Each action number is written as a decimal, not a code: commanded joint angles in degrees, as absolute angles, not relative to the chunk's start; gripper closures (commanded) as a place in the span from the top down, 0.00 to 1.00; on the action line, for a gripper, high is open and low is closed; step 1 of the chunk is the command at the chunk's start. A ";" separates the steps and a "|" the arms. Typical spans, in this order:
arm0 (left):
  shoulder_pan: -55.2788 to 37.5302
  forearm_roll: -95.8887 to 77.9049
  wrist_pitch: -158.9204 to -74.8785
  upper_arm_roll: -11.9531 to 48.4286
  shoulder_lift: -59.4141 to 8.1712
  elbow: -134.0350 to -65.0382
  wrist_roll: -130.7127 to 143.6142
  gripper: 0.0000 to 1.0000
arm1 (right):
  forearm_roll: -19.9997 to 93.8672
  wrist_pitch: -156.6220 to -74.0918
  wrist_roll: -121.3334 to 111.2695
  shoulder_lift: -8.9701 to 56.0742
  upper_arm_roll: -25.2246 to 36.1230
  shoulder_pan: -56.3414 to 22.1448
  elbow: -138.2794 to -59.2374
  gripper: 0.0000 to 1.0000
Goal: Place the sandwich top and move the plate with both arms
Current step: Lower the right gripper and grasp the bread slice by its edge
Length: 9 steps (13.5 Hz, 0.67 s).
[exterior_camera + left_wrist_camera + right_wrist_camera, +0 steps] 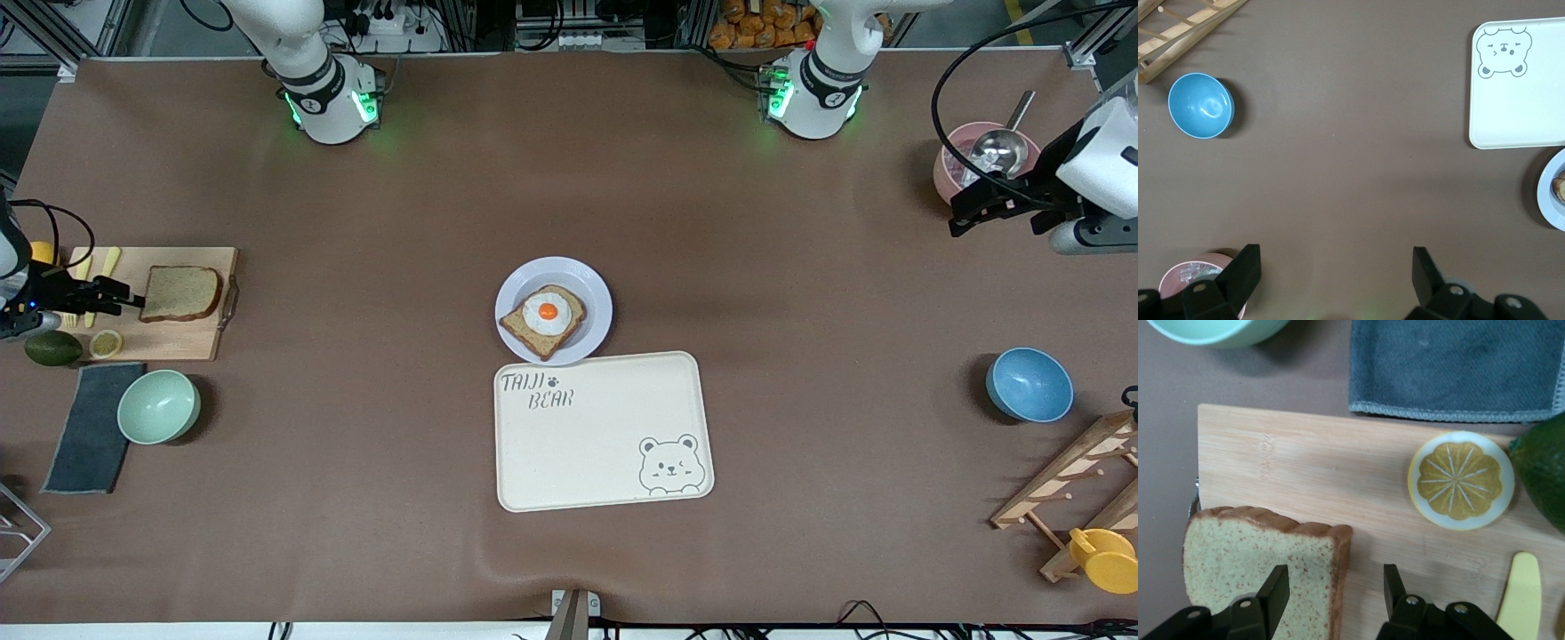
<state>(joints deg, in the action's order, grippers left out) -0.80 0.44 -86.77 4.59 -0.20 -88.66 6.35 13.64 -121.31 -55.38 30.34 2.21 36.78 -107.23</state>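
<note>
The sandwich top [180, 293], a plain speckled bread slice, lies flat on a wooden cutting board [196, 342] at the right arm's end of the table. My right gripper [124, 298] is low at the slice's edge. It is open and straddles the crust [1341, 573], one finger over the bread and the other over bare board. The lavender-white plate [596, 293] sits mid-table and bears a bread slice with a fried egg [544, 313]. My left gripper [965, 213] waits open and empty [1336, 259] over bare table by the pink bowl.
The cream bear tray [603, 431] touches the plate's nearer rim. The board also holds a lemon slice [1461, 480], with an avocado [52, 347] at the board's near corner. Nearer to the camera are a grey cloth [89, 427] and a green bowl [158, 406]. A pink bowl [956, 169], blue bowl [1029, 384] and wooden rack [1076, 484] stand at the left arm's end.
</note>
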 commanded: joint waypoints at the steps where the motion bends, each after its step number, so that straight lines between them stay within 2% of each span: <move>1: -0.70 0.35 -87.19 4.48 -0.09 -88.59 5.80 1.00 | 14.85 -121.11 -56.60 30.23 1.32 37.79 -108.10 0.62; 2: -0.70 0.35 -87.19 4.48 -0.09 -88.59 5.80 1.00 | 14.85 -121.20 -56.60 30.23 1.32 37.88 -108.45 0.58; 7: -0.70 0.35 -87.19 4.48 -0.09 -88.68 5.80 1.00 | 17.31 -121.03 -56.60 30.59 1.32 37.44 -109.42 0.58; 9: -0.62 0.26 -87.19 4.48 -0.18 -88.68 5.71 1.00 | 17.31 -121.55 -56.60 30.67 1.23 37.71 -109.60 0.54</move>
<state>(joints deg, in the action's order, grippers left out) -0.77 0.44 -86.77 4.59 -0.23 -88.66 6.35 15.96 -121.09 -55.50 30.59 1.99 36.78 -109.22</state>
